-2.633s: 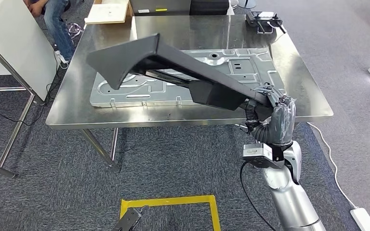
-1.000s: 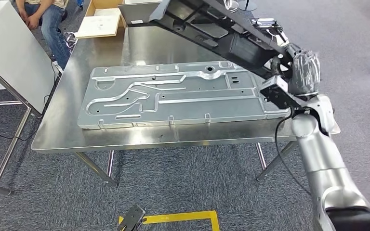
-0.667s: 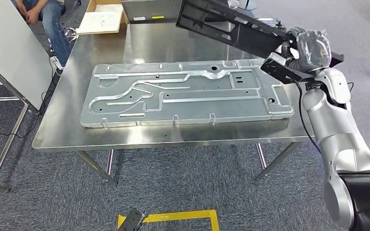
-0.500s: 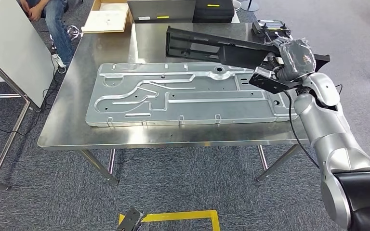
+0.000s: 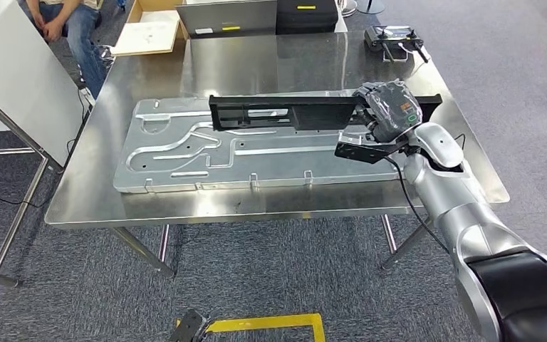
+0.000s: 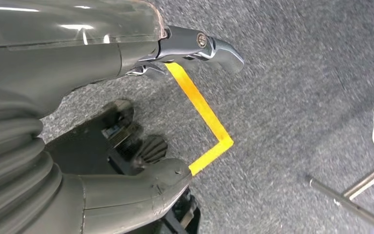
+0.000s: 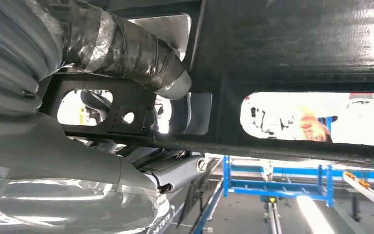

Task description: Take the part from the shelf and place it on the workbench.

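Observation:
The part is a long black plastic beam [image 5: 285, 112], lying level just above the workbench [image 5: 256, 60], over the far edge of the pressed metal panel [image 5: 271, 146]. My right hand [image 5: 388, 110] grips its right end, fingers wrapped around it. In the right wrist view the thumb [image 7: 136, 53] presses on the black part [image 7: 292, 44] beside its cut-out openings. Whether the part touches the panel I cannot tell. My left hand [image 6: 126, 97] hangs over the carpet with a yellow tape line [image 6: 199, 107] below it; its fingers are apart and hold nothing.
A black controller [image 5: 393, 35] lies at the bench's far right corner. Closed cases [image 5: 231, 16] stand along the far edge. A seated person [image 5: 64, 28] is at the far left beside a white board [image 5: 14, 78]. Yellow floor tape [image 5: 271, 324] marks the carpet below.
My right arm moved the black part across above the bench, lowered and levelled it over the metal panel. The camera view shifted as well.

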